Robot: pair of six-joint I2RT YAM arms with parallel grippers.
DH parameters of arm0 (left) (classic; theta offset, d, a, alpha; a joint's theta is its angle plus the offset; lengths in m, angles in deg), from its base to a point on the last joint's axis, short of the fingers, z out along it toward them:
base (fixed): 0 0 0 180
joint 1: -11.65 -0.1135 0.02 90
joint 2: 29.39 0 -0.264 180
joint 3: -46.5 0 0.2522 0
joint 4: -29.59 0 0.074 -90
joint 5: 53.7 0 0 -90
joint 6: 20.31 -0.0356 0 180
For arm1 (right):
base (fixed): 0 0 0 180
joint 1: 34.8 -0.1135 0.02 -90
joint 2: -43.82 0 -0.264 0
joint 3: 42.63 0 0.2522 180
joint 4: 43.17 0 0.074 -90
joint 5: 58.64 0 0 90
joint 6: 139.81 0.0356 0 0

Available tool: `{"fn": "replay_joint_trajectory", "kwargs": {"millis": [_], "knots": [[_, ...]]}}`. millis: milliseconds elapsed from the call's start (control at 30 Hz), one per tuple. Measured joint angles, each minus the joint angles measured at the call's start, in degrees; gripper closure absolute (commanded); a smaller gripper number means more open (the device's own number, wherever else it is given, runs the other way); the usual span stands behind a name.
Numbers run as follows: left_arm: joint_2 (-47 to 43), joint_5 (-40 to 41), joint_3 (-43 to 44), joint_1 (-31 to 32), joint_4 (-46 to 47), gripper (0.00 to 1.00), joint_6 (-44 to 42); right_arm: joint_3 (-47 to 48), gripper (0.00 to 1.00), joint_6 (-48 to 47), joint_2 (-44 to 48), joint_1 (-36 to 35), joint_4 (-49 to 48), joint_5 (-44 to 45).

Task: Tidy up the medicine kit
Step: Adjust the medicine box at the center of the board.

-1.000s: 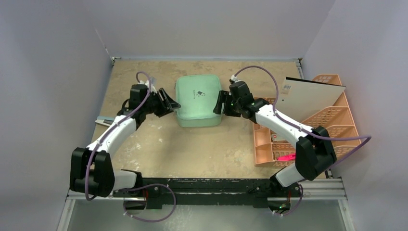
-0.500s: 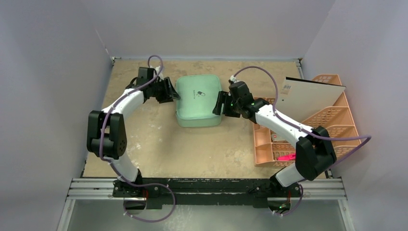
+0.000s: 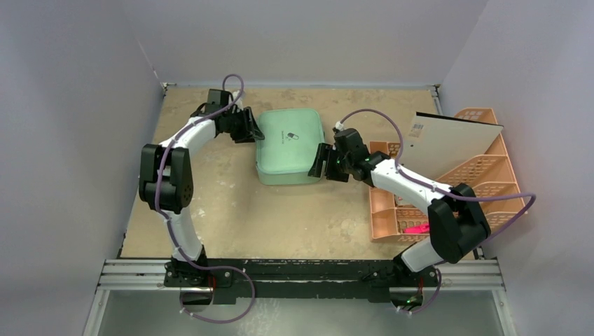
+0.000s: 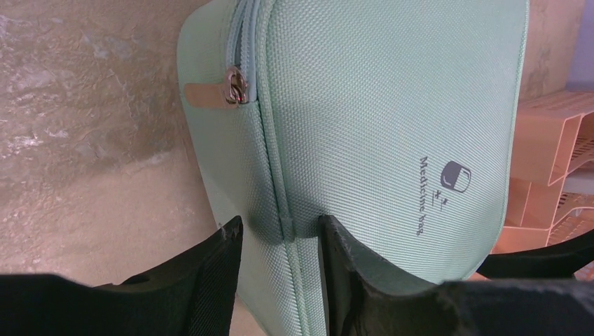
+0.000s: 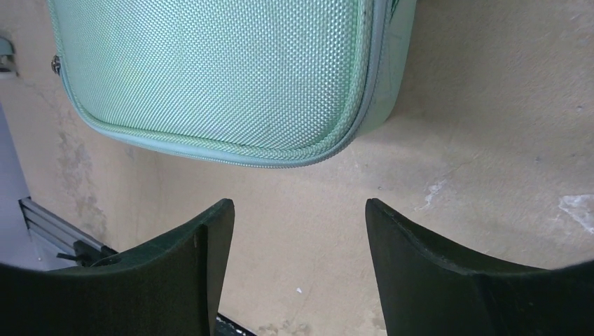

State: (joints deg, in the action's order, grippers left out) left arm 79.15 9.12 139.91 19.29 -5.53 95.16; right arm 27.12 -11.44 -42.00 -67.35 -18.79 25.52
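Lying flat at the far middle of the tan table (image 3: pixel 231 210), left of the peach lattice rack (image 3: pixel 483 175), the zipped medicine kit (image 3: pixel 287 157) faced lid-up. It was near-square with no plain long axis, its sides roughly in line with the table's edges. The left gripper (image 4: pixel 279 231) straddled the zip seam at the middle of its left side, jaws narrowed; whether they pinched it could not be told. The right gripper (image 5: pixel 298 210), wide apart and empty, hovered just beside its near-right corner. The pill logo (image 4: pixel 454 176) marked the lid.
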Motion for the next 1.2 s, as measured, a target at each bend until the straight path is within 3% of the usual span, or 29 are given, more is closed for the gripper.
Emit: {"fn": "replay_joint_trajectory", "kwargs": {"millis": [100, 167, 233, 400, 700, 1200], "knots": [[1.4, -0.3, 1.6, -0.2, -0.9, 0.67, -0.7, -0.7, 0.29, 1.6, 0.0, 0.0, -0.9, -1.0], [2.1, -0.8, 2.6, -0.3, -1.0, 0.82, -1.1, -0.7, 0.29, 2.1, 0.0, 0.0, -1.5, -1.5], [2.6, -0.8, 3.4, -0.3, -1.3, 0.90, -1.6, -0.7, 0.29, 2.6, 0.0, 0.0, -2.1, -2.1], [2.6, -1.7, 3.2, -0.9, -0.7, 0.99, -1.4, -0.7, 0.28, 3.1, -0.4, 0.0, -2.2, -2.8], [-0.9, -1.3, -2.8, -1.1, 3.9, 1.00, 0.0, 0.4, 0.27, 2.3, -4.3, 0.0, -2.4, -2.7], [-17.8, 3.2, -22.3, -0.2, 5.7, 0.99, 3.3, 6.7, 0.26, -5.7, -8.4, 0.8, 0.0, 0.4]]}}
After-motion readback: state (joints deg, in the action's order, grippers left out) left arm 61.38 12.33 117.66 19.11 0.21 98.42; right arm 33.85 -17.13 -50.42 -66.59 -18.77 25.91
